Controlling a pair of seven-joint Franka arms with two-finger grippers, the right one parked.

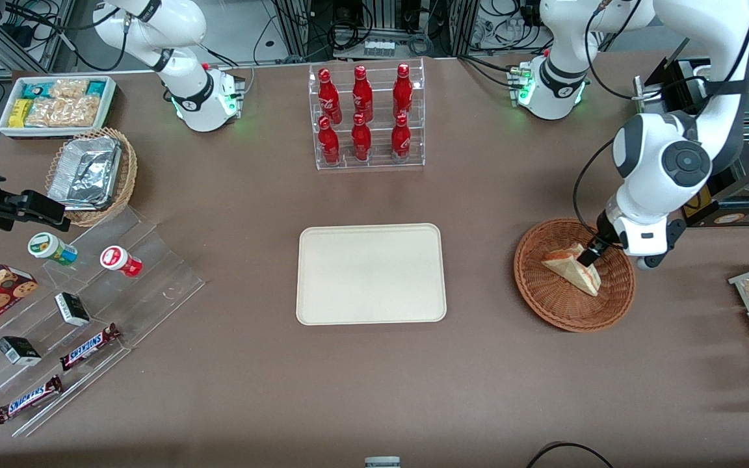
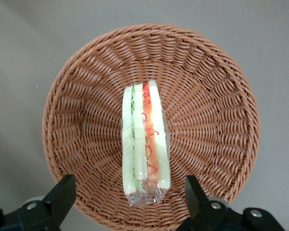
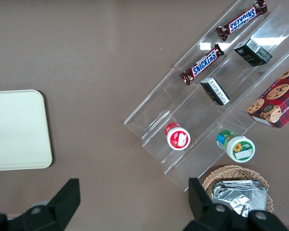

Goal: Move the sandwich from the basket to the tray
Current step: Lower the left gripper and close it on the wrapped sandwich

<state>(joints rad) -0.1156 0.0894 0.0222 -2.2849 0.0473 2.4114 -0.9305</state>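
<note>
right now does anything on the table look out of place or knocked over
Nothing stands out. The sandwich lies wrapped and whole in the basket, the tray sits flat and bare, and the gripper is down over the sandwich with jaws open.

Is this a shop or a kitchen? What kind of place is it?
Probably a robot lab set up like a snack shop: red bottles in a clear rack, chocolate bars on clear shelves, cables around the table. The open end effector hovers over a wrapped triangular sandwich in a reddish-brown wicker basket.
</note>
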